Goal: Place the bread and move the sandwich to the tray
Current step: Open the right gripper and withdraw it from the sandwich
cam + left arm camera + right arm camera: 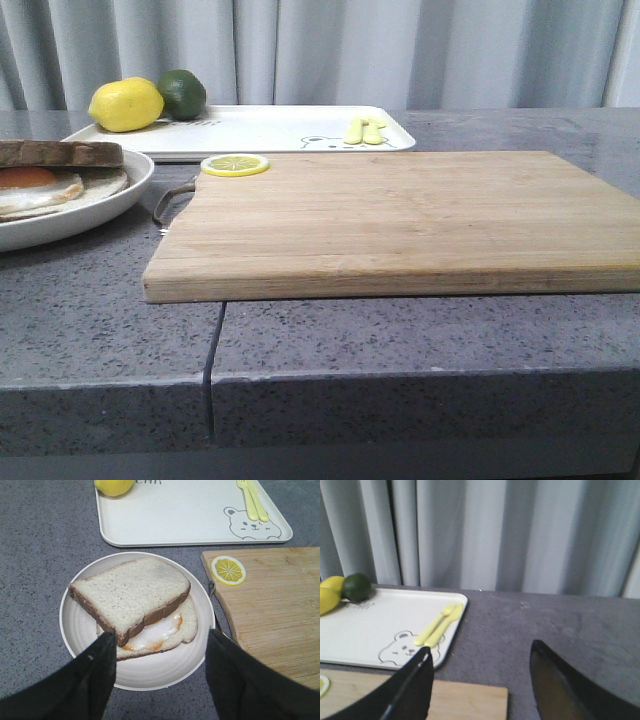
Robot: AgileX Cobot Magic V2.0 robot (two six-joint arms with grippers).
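From my remote station I see pale bread (131,593) with a dark brown crust topping a white egg (155,634) streaked orange, in an off-white bowl (78,625). The white tray (260,130) carries a dark bear outline (251,524), pale yellow cutlery (364,130), a yellow lemon (126,104) and a dark green lime (182,93). The cutting board (400,220) is light wood grain; the counter (330,340), speckled grey; the curtain (520,530), grey.

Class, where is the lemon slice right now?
In the front view, the lemon slice lies on the cutting board's far left corner, between the tray and the bowl.
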